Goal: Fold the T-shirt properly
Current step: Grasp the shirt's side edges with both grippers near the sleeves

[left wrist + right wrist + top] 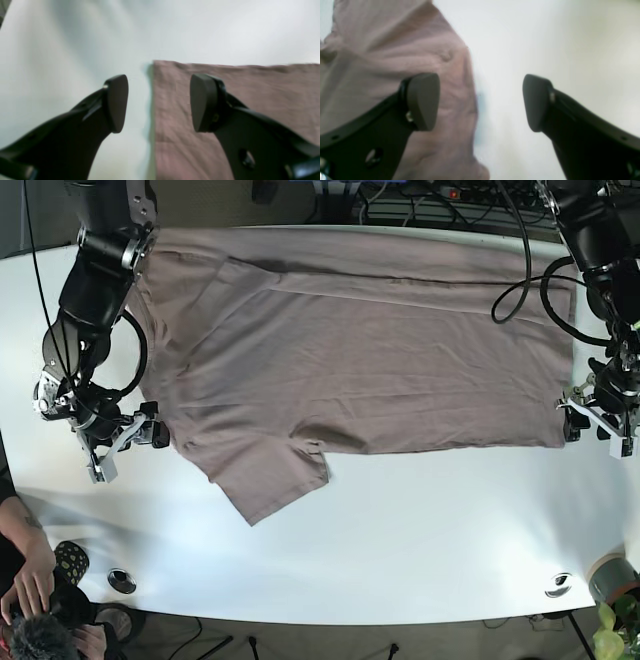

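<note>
Straddling shirt (370, 370) edges: left gripper (158, 102) jaws apart at hem corner, right gripper (481, 102) jaws apart by shoulder, white table (420, 550).

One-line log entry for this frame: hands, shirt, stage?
left hand: open, straddling hem corner | right hand: open, straddling shoulder-side edge | T-shirt: spread on table, far edge folded over | stage: pre-grasp

The base view is looking straight down from high above, taking in the whole table (400, 530) and shirt (370, 370). Each wrist camera is peering close along its fingers at one shirt edge, sharing that with the overhead.
</note>
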{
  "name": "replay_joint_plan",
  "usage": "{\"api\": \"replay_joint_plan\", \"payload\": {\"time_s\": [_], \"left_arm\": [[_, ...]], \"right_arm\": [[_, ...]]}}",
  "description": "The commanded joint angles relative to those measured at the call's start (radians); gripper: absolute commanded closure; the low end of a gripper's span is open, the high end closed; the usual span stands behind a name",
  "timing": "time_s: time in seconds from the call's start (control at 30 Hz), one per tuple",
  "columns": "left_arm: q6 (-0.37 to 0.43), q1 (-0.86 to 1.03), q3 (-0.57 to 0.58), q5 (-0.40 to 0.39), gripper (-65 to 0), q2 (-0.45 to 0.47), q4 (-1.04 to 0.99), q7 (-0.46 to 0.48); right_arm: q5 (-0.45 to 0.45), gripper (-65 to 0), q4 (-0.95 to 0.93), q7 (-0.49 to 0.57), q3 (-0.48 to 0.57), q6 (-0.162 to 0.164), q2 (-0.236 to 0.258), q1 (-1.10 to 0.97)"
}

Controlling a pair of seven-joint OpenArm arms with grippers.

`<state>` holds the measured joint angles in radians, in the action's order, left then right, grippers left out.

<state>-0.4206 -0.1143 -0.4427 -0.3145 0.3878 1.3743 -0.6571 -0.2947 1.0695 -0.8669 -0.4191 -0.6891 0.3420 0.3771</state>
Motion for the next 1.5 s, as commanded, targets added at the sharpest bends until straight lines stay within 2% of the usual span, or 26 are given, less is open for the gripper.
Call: {"api": "replay_joint_plan", "payload": {"time_s": [0.0, 0.17, 0.33, 0.43, 0.67, 0.8, 0.87, 1.0, 1.17, 1.3, 1.37, 1.47], "left_arm": [[-0.002, -0.046, 0.025, -0.004, -36.7, 0.017, -0.057, 0.070], [-0.002, -0.106, 0.038, -0.001, -36.7, 0.018, -0.209, 0.155], [-0.002, -0.134, 0.038, -0.001, -36.7, 0.018, -0.322, 0.247], [-0.002, -0.137, 0.038, -0.001, -36.7, 0.018, -0.332, 0.268], [-0.002, -0.138, 0.038, 0.001, -36.7, 0.021, -0.333, 0.267], [-0.002, -0.141, 0.040, 0.051, -36.9, 0.023, -0.333, 0.267], [-0.002, -0.152, 0.040, 0.085, -37.1, 0.020, -0.333, 0.268], [-0.002, -0.187, 0.038, 0.122, -37.8, 0.020, -0.341, 0.262], [-0.002, -0.215, 0.038, 0.123, -51.3, 0.020, -0.438, 0.260], [-0.002, -0.258, 0.038, 0.125, -51.8, 0.020, -0.514, 0.260], [-0.005, -0.259, 0.038, 0.123, -51.8, 0.020, -0.539, 0.262], [-0.007, -0.259, 0.040, 0.123, -51.8, 0.020, -0.553, 0.262]], "right_arm": [[-0.025, -48.0, -0.047, 0.088, 0.045, -0.009, 0.022, 0.044], [-0.025, -48.0, -0.176, 0.197, 0.111, -0.009, 0.041, 0.087], [-0.025, -48.0, -0.317, 0.288, 0.119, -0.009, 0.041, 0.119], [-0.025, -48.0, -0.329, 0.297, 0.119, -0.009, 0.038, 0.118], [-0.025, -48.0, -0.329, 0.295, 0.128, -0.009, -0.011, 0.113], [-0.027, -47.7, -0.329, 0.295, 0.216, -0.009, -0.034, 0.113], [-0.028, -44.4, -0.329, 0.297, 0.228, -0.009, -0.037, 0.113], [-0.028, -33.1, -0.329, 0.300, 0.226, -0.009, -0.039, 0.113], [-0.027, -16.6, -0.329, 0.301, 0.228, -0.009, -0.039, 0.113], [-0.027, -4.4, -0.329, 0.301, 0.231, -0.009, -0.039, 0.116], [-0.027, -0.5, -0.329, 0.301, 0.231, -0.009, -0.039, 0.118], [-0.027, 0.0, -0.329, 0.301, 0.233, -0.009, -0.039, 0.116]]}}
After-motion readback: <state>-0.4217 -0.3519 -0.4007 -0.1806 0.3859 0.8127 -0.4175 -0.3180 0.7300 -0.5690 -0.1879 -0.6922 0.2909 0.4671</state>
